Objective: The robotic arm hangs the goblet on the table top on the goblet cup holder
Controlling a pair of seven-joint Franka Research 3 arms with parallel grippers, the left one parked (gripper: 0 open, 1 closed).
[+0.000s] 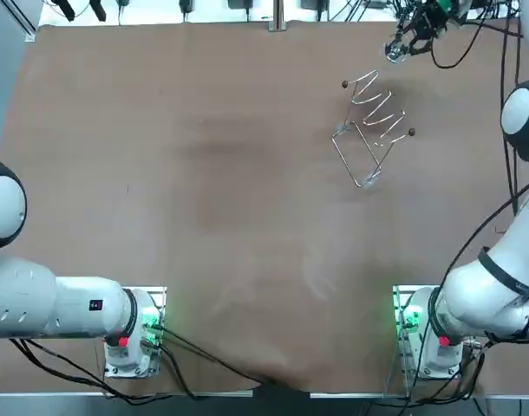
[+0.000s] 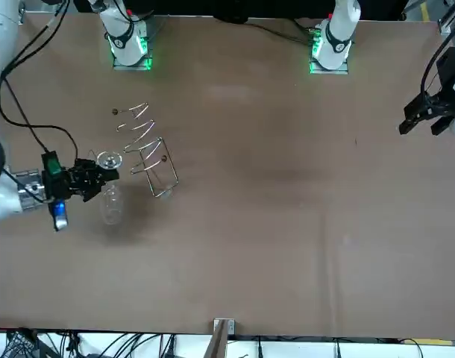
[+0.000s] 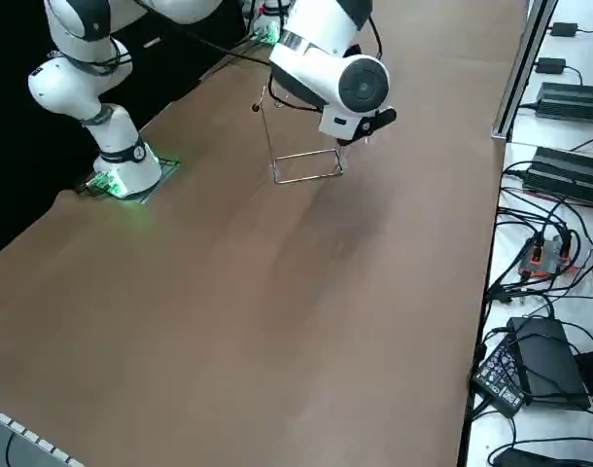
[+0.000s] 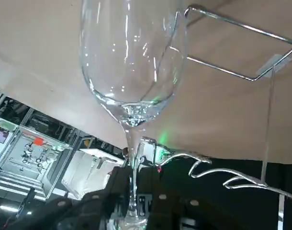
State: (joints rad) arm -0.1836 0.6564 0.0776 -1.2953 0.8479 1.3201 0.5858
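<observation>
The clear goblet (image 4: 131, 57) is held off the table by its stem, with my right gripper (image 4: 134, 191) shut on it. Seen from the front, its foot (image 2: 108, 159) and bowl (image 2: 110, 206) show on either side of the gripper (image 2: 99, 177), just left of the wire goblet holder (image 2: 147, 153). From overhead, the gripper (image 1: 407, 39) and goblet (image 1: 396, 52) are at the far right of the table, a little beyond the holder (image 1: 373, 121). The holder's wavy hook rail (image 4: 222, 177) and rectangular base loop (image 4: 241, 48) lie just past the glass. My arm hides the goblet in the right side view.
The holder (image 3: 304, 165) stands alone on the brown table (image 1: 204, 173). Cables trail from my wrist (image 1: 455, 43) near the table's far edge. Power supplies and cables (image 3: 559, 107) sit on a bench beyond the table's far side.
</observation>
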